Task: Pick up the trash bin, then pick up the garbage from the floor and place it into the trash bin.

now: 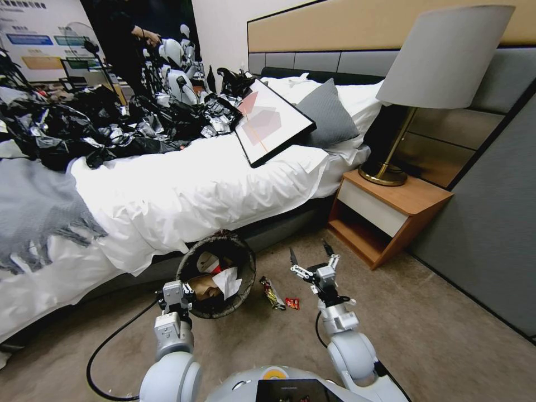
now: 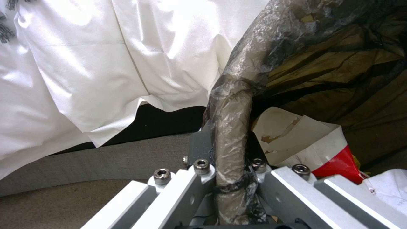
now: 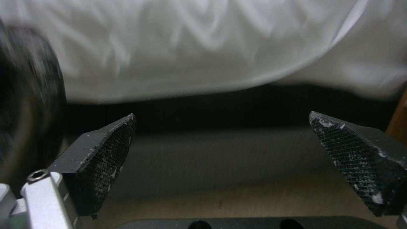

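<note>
Right now my left gripper (image 1: pixel 180 297) has its fingers closed tight on the near rim of the trash bin (image 1: pixel 245 279), which is tilted so its mouth faces my head camera, close against the bed (image 1: pixel 184 195). From the left wrist, the bag-wrapped rim (image 2: pixel 231 127) rises between the fingers (image 2: pixel 186 181) and curves away to the right. Inside the bin I see a white paper sheet (image 1: pixel 228 281), brown paper and a red-and-white packet (image 2: pixel 335 159). My right gripper (image 1: pixel 311 255) hangs over the carpet to the right of the bin, fingers (image 3: pixel 101 149) spread wide with nothing between them. Two snack packets lie on the floor between bin and right gripper: a long dark one (image 1: pixel 272 292) and a small red one (image 1: pixel 292 303).
</note>
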Available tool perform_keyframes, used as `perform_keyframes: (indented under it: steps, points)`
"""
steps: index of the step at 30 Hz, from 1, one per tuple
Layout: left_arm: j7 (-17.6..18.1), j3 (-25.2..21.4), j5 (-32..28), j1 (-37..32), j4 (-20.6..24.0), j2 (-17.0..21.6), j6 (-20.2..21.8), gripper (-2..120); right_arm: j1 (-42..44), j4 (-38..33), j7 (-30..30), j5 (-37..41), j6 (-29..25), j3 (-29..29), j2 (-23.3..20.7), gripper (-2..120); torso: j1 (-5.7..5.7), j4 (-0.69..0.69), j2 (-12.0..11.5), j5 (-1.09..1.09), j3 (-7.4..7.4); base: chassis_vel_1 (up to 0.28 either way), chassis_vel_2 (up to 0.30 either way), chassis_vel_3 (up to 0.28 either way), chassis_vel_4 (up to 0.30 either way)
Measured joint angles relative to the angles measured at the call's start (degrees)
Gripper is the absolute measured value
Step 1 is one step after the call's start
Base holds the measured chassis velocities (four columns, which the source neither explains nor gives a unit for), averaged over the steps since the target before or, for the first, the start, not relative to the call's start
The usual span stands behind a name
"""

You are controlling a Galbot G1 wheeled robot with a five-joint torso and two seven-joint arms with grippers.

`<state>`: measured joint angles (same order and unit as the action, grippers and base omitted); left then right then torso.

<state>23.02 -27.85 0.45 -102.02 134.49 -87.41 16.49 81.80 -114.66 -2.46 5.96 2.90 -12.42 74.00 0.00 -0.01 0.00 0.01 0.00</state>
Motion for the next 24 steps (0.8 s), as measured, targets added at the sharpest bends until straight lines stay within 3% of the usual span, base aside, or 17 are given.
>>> perform_keyframes:
  steps: [1,4,12,24]
  points:
    - [0.0,0.0,0.0,0.0,0.0,0.0,0.0,0,0.0,0.0,0.0,0.0,0.0,0.0,0.0,100,0.00,0.00,0.0,0.00,0.00,0.000,0.000,0.000,0.000]
    - [0.0,0.0,0.2,0.0,0.0,-0.1,0.0,0,-4.3,4.1,2.4,3.6,8.1,0.9,-1.9,100,0.00,0.00,0.0,-0.01,0.00,0.000,0.000,0.000,0.000]
    - [-0.1,0.1,0.6,0.0,-0.2,-0.6,0.0,0,-12.1,11.6,5.6,5.9,16.1,3.4,-4.1,100,0.00,-0.01,0.0,-0.01,0.00,0.000,0.000,0.000,0.000]
    - [-0.2,-0.1,0.8,-0.1,-0.3,-1.1,0.0,0,-22.0,29.6,11.8,2.8,14.7,8.7,-2.2,100,0.00,0.00,0.0,-0.02,0.00,0.000,0.000,0.000,0.000]
